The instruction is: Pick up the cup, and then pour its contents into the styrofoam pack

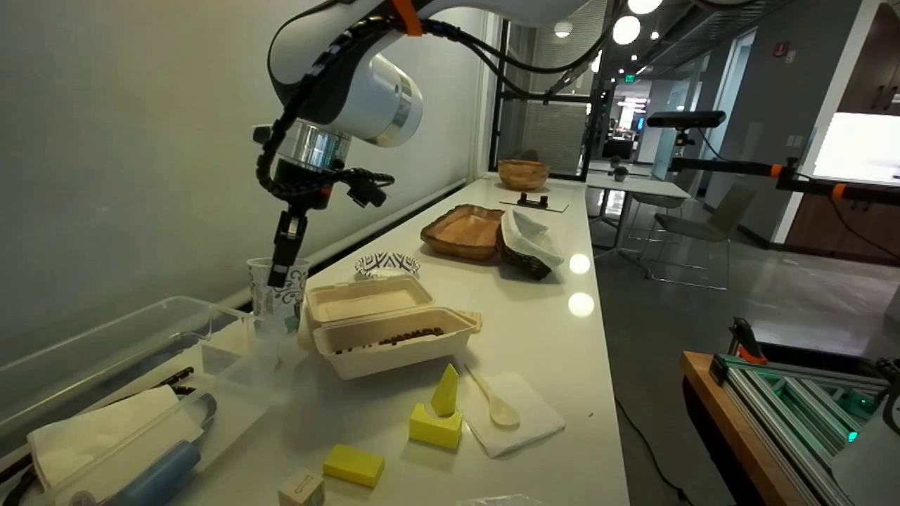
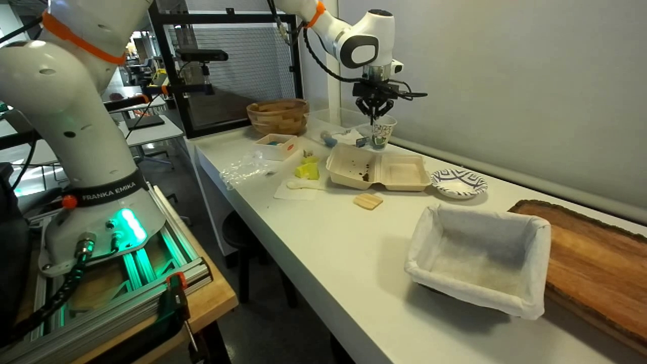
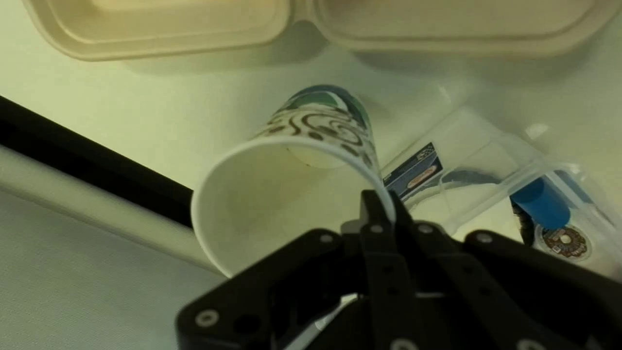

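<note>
The cup (image 1: 280, 309) is white paper with a printed pattern, upright between the wall and the foam box in both exterior views (image 2: 385, 132). In the wrist view I look into the cup (image 3: 272, 194); it looks empty but for a tiny dark speck. My gripper (image 3: 384, 201) is shut on the cup's rim, one finger inside and one outside. The gripper also shows in both exterior views (image 1: 278, 275) (image 2: 373, 120). I cannot tell whether the cup touches the table. The styrofoam pack (image 1: 394, 358) lies open beside the cup, with dark bits (image 2: 366, 174) in one half.
A clear plastic bin (image 1: 239, 358) with napkins and tools stands close beside the cup. A patterned bowl (image 2: 459, 183) is by the foam box's lid. A spoon (image 1: 500, 411) on a napkin and yellow blocks (image 1: 354, 465) lie in front. A cloth-lined basket (image 2: 477, 258) stands farther along.
</note>
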Robot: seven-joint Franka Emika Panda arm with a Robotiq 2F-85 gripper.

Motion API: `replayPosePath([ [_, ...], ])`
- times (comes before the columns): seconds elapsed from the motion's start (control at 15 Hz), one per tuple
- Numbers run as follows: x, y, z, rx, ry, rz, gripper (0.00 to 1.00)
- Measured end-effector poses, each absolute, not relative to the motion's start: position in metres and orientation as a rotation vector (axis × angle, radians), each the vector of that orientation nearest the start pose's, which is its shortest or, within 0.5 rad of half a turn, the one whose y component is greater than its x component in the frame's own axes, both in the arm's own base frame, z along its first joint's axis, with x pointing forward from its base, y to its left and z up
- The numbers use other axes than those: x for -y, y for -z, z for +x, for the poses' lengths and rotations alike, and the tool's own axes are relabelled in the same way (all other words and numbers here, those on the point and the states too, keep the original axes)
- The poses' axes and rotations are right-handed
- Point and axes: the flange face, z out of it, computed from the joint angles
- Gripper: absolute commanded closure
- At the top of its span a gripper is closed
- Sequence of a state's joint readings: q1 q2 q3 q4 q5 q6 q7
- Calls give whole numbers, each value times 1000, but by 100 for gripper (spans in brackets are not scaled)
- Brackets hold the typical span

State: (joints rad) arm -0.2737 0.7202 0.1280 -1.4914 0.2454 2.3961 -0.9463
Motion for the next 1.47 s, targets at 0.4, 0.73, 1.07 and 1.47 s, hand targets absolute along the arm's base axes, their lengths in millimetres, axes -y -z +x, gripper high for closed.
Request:
replayPosePath([
  [0.4, 130, -253, 723, 966, 451, -2829, 64],
  [0.73, 120, -264, 729, 980, 481, -2823, 26],
  [1.07, 92, -333, 737, 740, 540, -2914, 0],
  [1.47, 116, -462, 702, 277, 492, -3079, 0],
])
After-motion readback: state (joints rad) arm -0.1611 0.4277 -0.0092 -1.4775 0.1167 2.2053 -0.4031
